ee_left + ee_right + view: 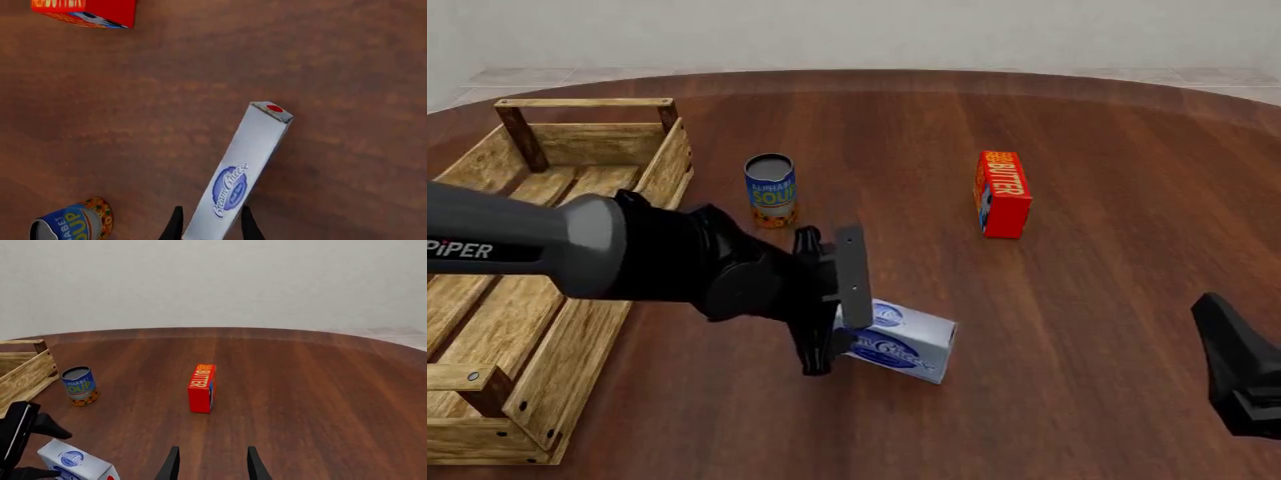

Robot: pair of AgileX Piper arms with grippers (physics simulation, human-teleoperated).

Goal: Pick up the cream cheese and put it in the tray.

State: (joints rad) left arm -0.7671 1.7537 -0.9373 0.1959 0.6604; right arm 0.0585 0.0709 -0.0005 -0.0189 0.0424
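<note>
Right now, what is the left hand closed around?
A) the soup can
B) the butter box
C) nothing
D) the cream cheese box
D: in the left wrist view the left hand has a finger on each side of the cream cheese box, while the soup can and butter box stand apart.

Round dark-wood table [1094, 130]. Tray [521, 310] at left edge; soup can [770, 190] upright, far centre; butter box [1002, 193] right of can; cream cheese [897, 340] nearer, possibly lifted.
</note>
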